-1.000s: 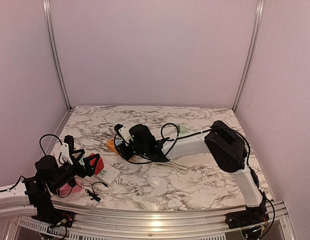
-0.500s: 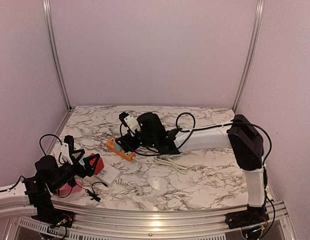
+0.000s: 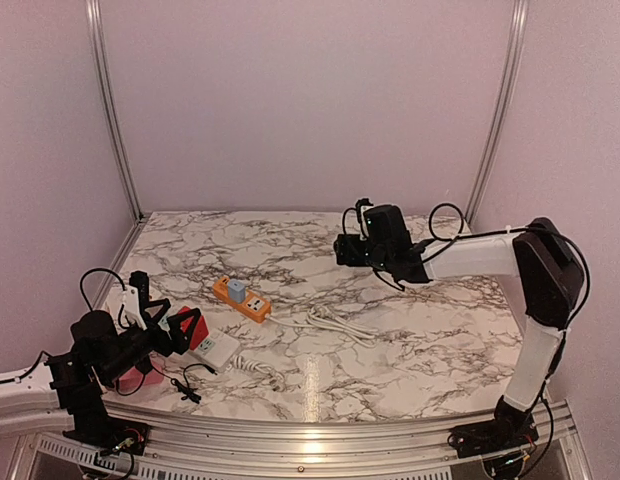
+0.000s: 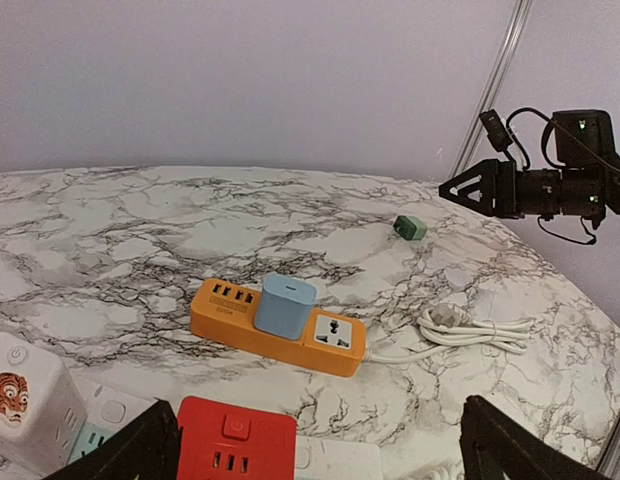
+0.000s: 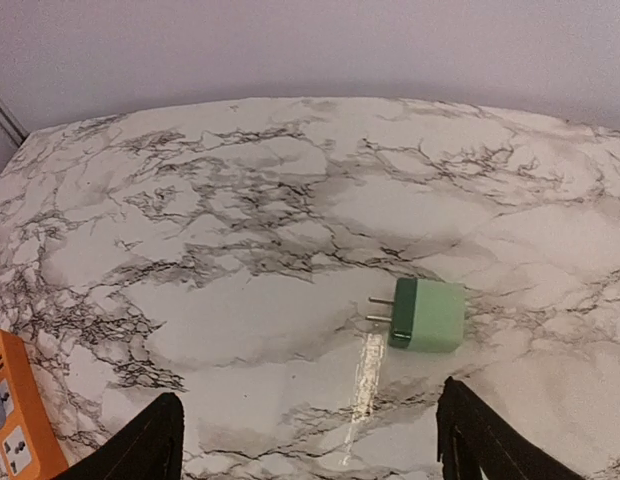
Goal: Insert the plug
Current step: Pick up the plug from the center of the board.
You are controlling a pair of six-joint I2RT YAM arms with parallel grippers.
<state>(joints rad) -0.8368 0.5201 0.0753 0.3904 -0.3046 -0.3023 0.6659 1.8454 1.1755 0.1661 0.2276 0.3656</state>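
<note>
Desk (image 3: 410, 350): marble top, grey veins, pale walls on three sides.

Right arm (image 3: 470, 255): stretched out over the far right part of the desk. Right claw (image 5: 309, 390) is spread wide and empty, up off the surface. In its wrist view we see a finger low on either side of the frame with bare marble between them.

Left arm (image 3: 90, 350): folded low at the near left corner. Left claw (image 4: 315, 410) is gaping wide with nothing in it, over a cluster of strips.

Orange strip (image 4: 330, 345): flat on the desk, left of centre, lying at a slant. Small ports at one end, an open socket at the other.

Cord (image 4: 470, 328): white, bundled in a loose coil to the right of the orange strip, and runs back to it.

Red cube (image 4: 235, 440) and white cube (image 4: 25, 395) with a tiger sticker: at the near left, under the left claw.

Blue plug (image 4: 284, 304): seated upright in the orange strip, between the small ports and the open socket. Neither claw touches it.

Green plug (image 5: 430, 315): on its side at the back of the desk, a little right of centre, two prongs showing, ahead of the right claw and clear of both fingers, well apart from the orange strip.
</note>
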